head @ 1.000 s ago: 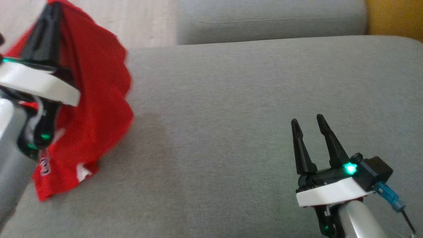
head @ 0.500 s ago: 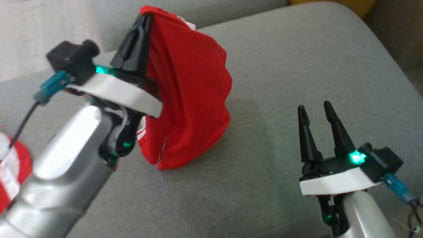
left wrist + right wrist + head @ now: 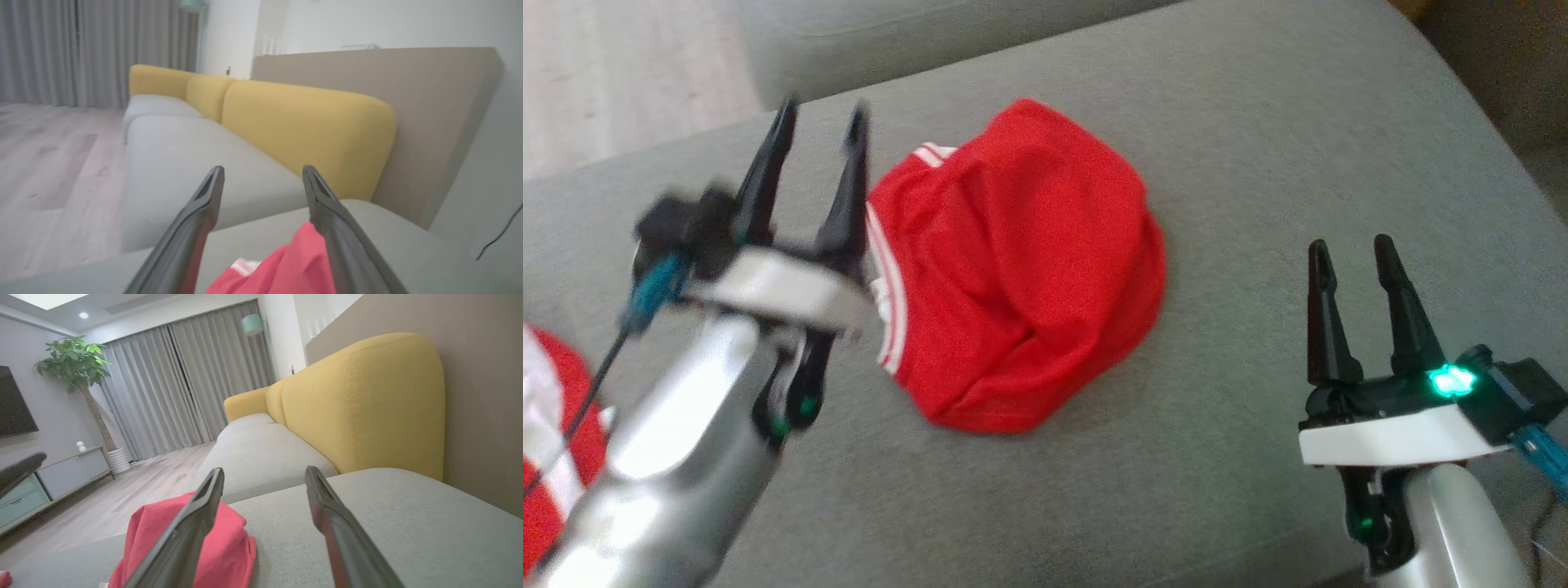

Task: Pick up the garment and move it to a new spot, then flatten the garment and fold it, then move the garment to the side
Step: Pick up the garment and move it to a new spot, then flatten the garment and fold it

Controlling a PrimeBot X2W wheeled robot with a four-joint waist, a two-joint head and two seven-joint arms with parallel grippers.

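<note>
My left gripper (image 3: 822, 108), right gripper (image 3: 1350, 242) both gape empty; red garment (image 3: 1021, 261) crumpled between them on grey seat (image 3: 1258, 122), yellow backrest (image 3: 367, 400) ahead.

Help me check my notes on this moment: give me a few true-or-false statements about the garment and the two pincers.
The red garment lies in a rumpled heap on the grey cushion. True.
The left pincer is clamped on the garment. False: its jaws stand apart, gripping nothing.
The right pincer is open and empty. True.
The garment is folded flat. False: it is bunched, not yet flattened.
The backrest is blue. False: it is yellow.
</note>
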